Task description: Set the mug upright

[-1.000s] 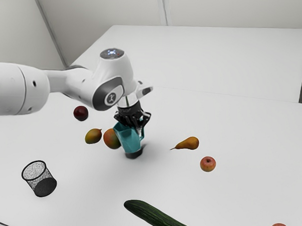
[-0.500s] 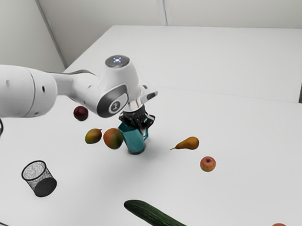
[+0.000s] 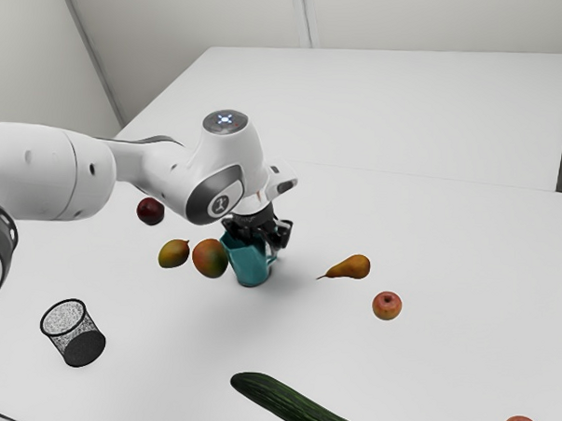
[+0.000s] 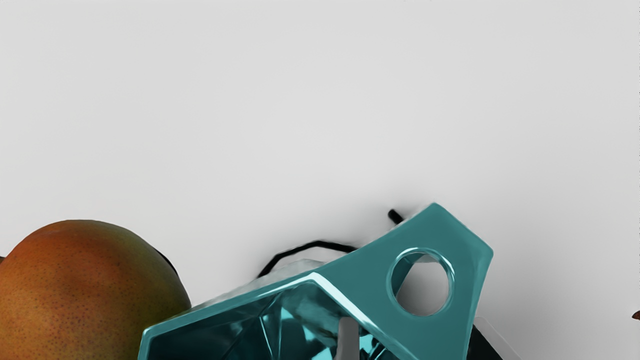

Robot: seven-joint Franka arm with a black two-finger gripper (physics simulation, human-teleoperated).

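Mug [image 3: 249,265] has moved toward three o'clock in the exterior view, rim tipped toward eleven; clenched at its rim, your claw [image 3: 264,244] probably has it nearly upright.

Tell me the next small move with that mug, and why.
I'd lower the teal mug slightly, gripper closed, until its base seats, before releasing. Its opening faces up and one finger is inside it, but I can't tell whether its base rests flat on the table. The mango is close, so straight down seems safest.
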